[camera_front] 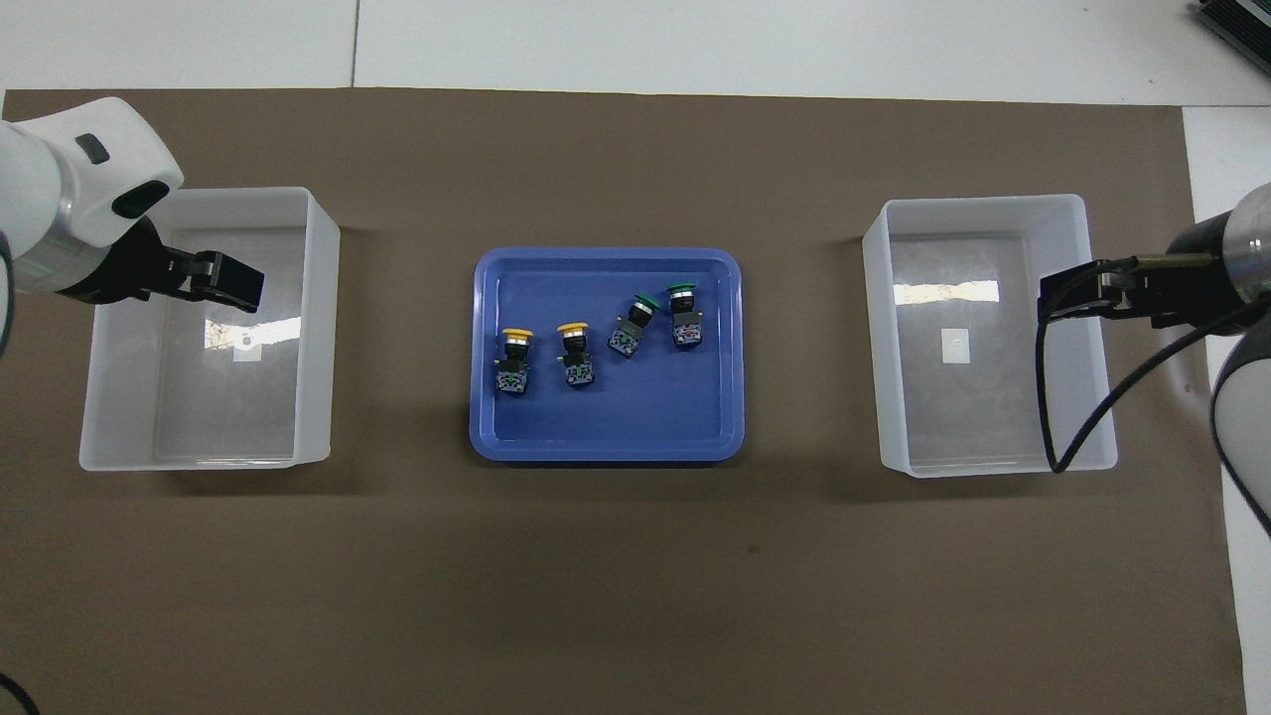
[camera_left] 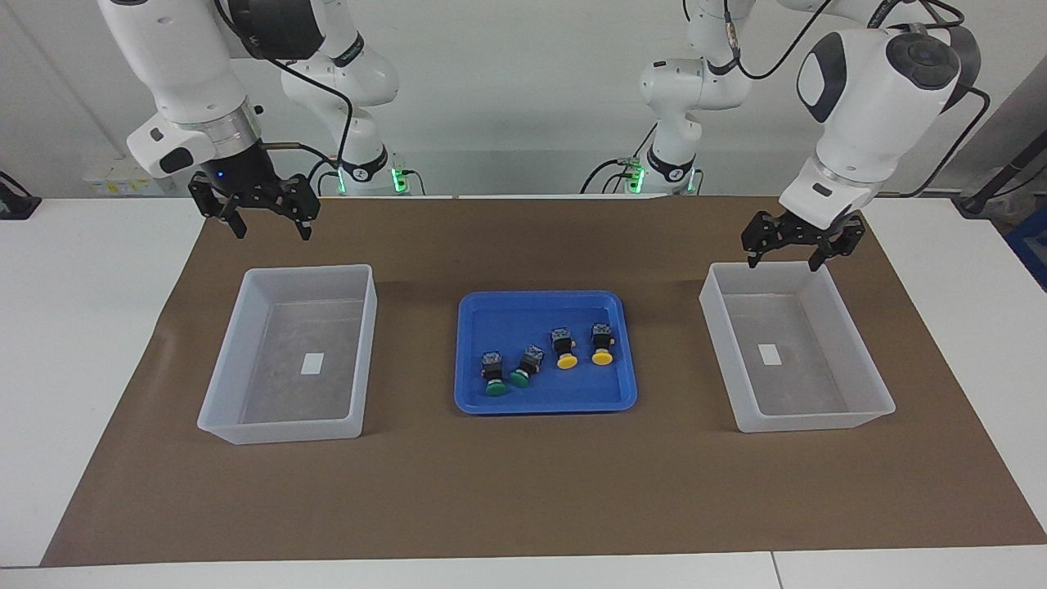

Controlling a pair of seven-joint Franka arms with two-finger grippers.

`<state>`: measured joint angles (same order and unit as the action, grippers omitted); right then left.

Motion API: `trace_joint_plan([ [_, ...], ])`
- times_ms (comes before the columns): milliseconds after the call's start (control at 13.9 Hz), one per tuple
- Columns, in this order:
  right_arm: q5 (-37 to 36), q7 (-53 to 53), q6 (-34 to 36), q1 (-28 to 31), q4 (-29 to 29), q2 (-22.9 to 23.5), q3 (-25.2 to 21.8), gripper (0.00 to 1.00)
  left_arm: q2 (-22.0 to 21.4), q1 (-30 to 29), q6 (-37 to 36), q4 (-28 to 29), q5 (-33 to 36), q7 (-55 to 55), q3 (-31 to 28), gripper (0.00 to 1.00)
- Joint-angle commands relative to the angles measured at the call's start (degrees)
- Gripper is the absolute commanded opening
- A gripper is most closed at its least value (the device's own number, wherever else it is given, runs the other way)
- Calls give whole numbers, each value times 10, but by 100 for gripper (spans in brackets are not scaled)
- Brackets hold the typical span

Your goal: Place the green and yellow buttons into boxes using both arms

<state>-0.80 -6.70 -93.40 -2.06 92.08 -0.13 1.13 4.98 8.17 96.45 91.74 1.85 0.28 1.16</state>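
Both arms up, neither pincer touching anything. Left pincer (camera_left: 784, 244) sits at the right of the facing view, in the air over the robot-side rim of the box (camera_left: 851, 423) at the left arm's end of the desk; fingers apart, nothing between them. Right pincer (camera_left: 263, 218) sits at the upper left of the facing view, in the air over the other box (camera_left: 278, 431); fingers apart, nothing held.

Both boxes hold only a small white label each.

Blue tray (camera_left: 546, 403) lies at frame centre, between the two boxes and well apart from both. All four buttons lie in it, on their sides, in a loose row with caps pointing away from the robots. Two green buttons (camera_left: 494, 375) (camera_left: 525, 366) lie toward the right arm's end of the tray. Two yellow buttons (camera_left: 564, 348) (camera_left: 602, 344) lie toward the left arm's end, slightly nearer the robots than the green pair.
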Motion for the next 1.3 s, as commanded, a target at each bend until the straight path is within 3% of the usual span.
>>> trace_joint_plan([
  [0, 3, -2, 6, 1, 0, 0, -2, 100, -21, 38, 22, 27, 0, -43, -5, 100],
  [216, 3, -7, 5, 0, 4, -1, -2, 100, -21, 68, 51, 46, -1, -84, -4, 100],
  [577, 3, -8, -19, -1, 26, -8, -2, 100, -21, 63, 56, 50, 0, -90, -5, 100],
  [1226, 3, -9, -154, -14, 95, -13, 5, 100, 19, -3, -9, -41, -4, -30, -9, 100],
])
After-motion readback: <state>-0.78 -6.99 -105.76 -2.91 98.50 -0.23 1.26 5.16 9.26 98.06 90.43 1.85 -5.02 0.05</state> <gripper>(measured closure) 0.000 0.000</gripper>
